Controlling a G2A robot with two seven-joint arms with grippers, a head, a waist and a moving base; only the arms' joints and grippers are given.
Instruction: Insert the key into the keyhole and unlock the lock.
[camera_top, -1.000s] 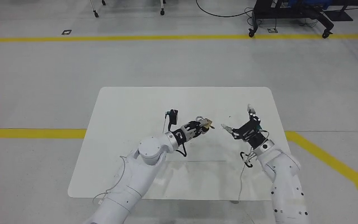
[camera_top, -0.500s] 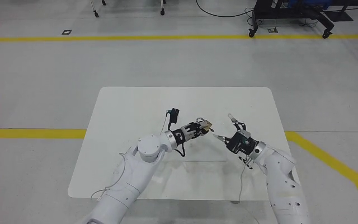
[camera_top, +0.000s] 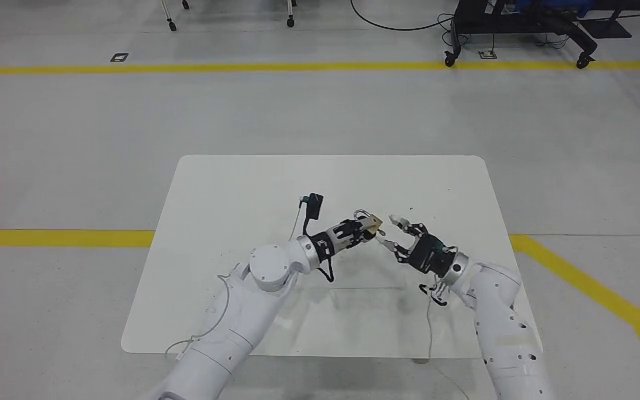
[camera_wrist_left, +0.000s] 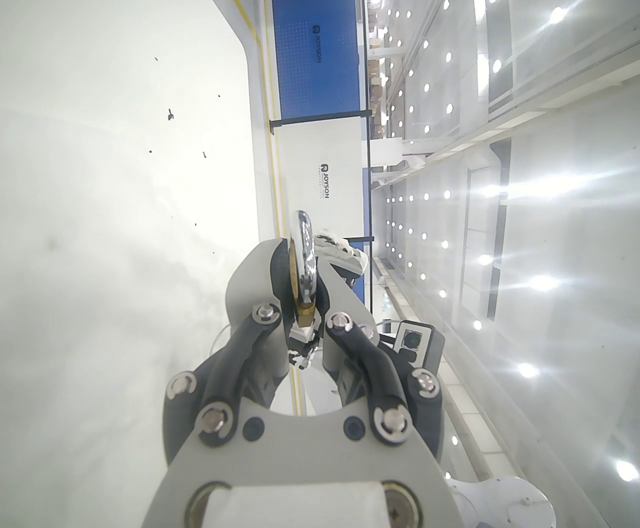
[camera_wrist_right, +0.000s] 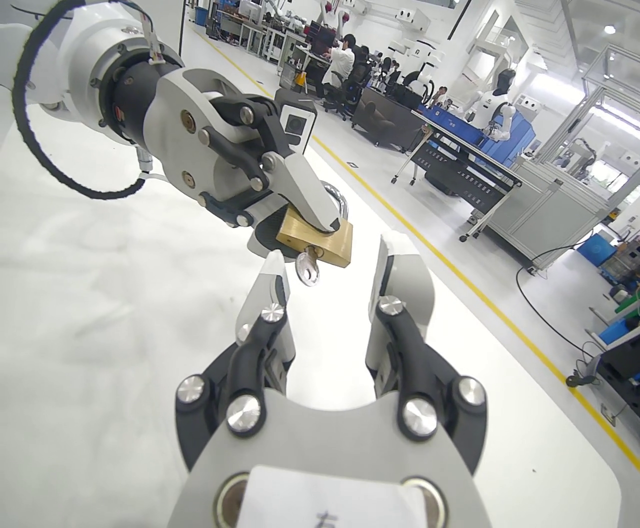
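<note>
In the top view, the padlock (camera_top: 371, 221) is seen held above the counter (camera_top: 230, 200) near the centre of the frame, clamped in the left tool (camera_top: 366, 224). The right tool (camera_top: 399, 236) is placed just beside it, toward the right of the frame, with its fingers spread. In the left wrist view, the padlock is shown pinched edge-on between the two pads of the left tool, and the steel shackle (camera_wrist_left: 303, 235) projects past the fingertips. Whether the shackle is seated or released cannot be told. In the right wrist view, the key (camera_wrist_right: 309, 268) is seen lodged in the keyhole on the face of the padlock opposite the shackle, its head hanging free. The right tool is held wide, with one finger on each side of the key; the key is near one finger but is gripped by neither. The insertion is therefore judged done. What is judged left is for the key to be pinched and turned and the shackle freed, and no sign of unlocking is shown.
</note>
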